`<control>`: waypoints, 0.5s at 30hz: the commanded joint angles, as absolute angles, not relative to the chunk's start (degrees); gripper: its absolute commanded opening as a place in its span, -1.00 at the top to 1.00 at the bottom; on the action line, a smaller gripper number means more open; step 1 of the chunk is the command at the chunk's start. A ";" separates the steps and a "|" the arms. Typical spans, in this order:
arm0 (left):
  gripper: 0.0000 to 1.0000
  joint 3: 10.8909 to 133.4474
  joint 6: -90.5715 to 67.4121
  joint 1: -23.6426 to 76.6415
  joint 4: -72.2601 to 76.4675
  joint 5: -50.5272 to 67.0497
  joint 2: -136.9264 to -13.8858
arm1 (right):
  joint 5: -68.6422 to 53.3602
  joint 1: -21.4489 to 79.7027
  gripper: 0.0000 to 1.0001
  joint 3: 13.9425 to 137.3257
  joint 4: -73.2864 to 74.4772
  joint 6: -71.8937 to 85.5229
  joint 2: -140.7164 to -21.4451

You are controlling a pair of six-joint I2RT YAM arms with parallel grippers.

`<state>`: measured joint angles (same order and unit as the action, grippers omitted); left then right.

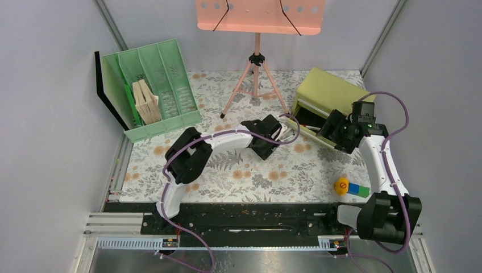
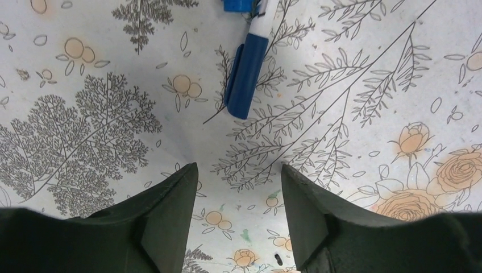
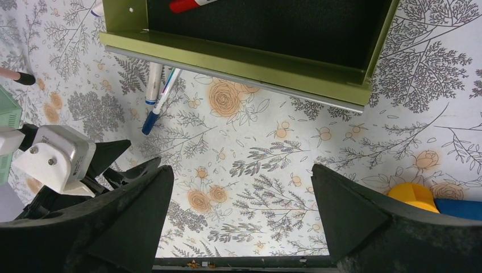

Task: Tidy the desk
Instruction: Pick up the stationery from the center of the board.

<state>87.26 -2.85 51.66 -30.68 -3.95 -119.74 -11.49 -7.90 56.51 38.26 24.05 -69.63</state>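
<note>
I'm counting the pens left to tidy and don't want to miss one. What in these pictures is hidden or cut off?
- Top view: the left hand covers the pens lying by the drawer.
- Left wrist view: the top edge cuts off the blue pen.
- Right wrist view: the top edge cuts off the red marker; the drawer front hides the upper ends of the pens on the desk.

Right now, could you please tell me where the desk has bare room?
Widest bare patch of the desk: the front, between the left arm, the black rail and the yellow toy. A smaller one lies between the green organizer and the tripod. Crowded: before the open drawer, with pens, left claw and right claw.
</note>
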 commanded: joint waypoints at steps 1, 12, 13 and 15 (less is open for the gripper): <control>-0.14 91.34 -0.44 51.96 -33.48 -5.60 -124.07 | -12.78 -8.09 -0.97 58.38 38.93 24.09 -69.02; -0.08 100.13 0.18 51.98 -37.14 -4.92 -130.19 | -12.48 -8.09 -0.97 56.16 39.46 23.91 -66.21; -0.07 100.98 -0.61 51.95 -37.77 -5.11 -130.69 | -12.48 -8.09 -0.97 56.02 39.51 23.82 -66.05; -0.03 102.74 -1.99 51.95 -39.42 -5.38 -131.83 | -12.27 -8.08 -0.97 55.98 39.86 23.60 -65.86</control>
